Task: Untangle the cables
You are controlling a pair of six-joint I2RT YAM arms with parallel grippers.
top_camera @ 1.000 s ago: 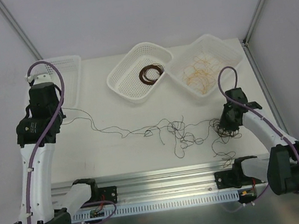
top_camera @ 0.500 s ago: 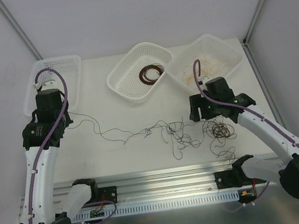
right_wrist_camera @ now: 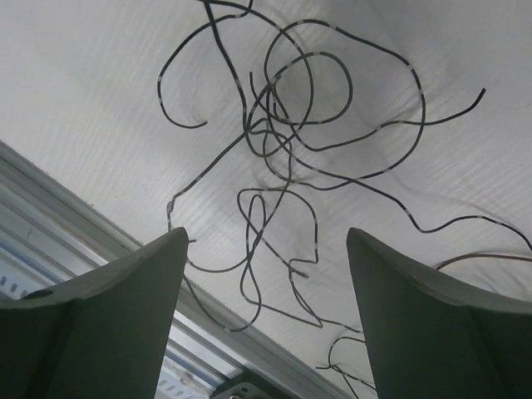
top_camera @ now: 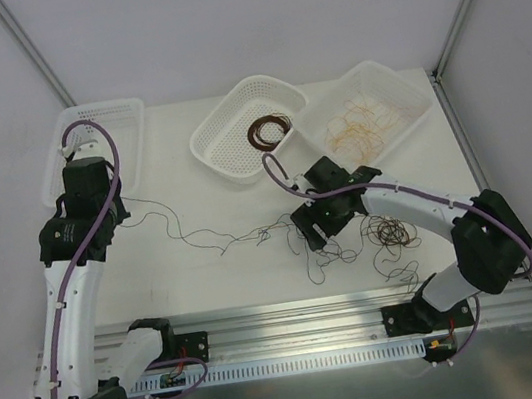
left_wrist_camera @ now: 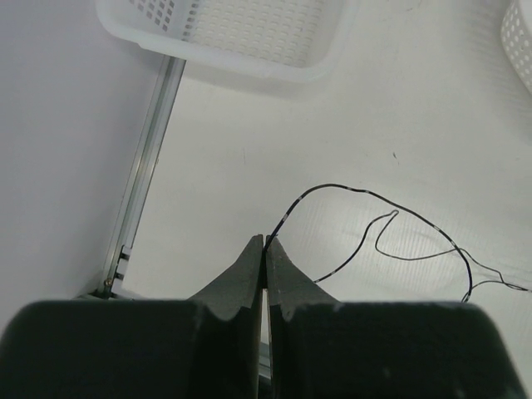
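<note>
Thin black cables (top_camera: 319,237) are lying knotted at the centre of the top view, curling in loose overlapping loops flat on the white surface. One long black strand (left_wrist_camera: 332,186) is trailing toward the left of the frame, its end sitting pinched in the left gripper (left_wrist_camera: 264,243). A small brown coil (top_camera: 391,232) is resting just right of the knot. A dark brown coil (top_camera: 268,130) is lying in the upper-middle basket (top_camera: 227,145). Tan-orange wires (top_camera: 360,124) are lying in the upper-right basket (top_camera: 403,95).

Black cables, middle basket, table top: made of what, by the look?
Black cables: thin springy wire, probably dark-coated, semi-gloss; pale glints along the curls. Middle basket: white moulded plastic, perforated mesh walls, thick rim. Table top: white, matte, finely ribbed sheet; material unclear.
</note>
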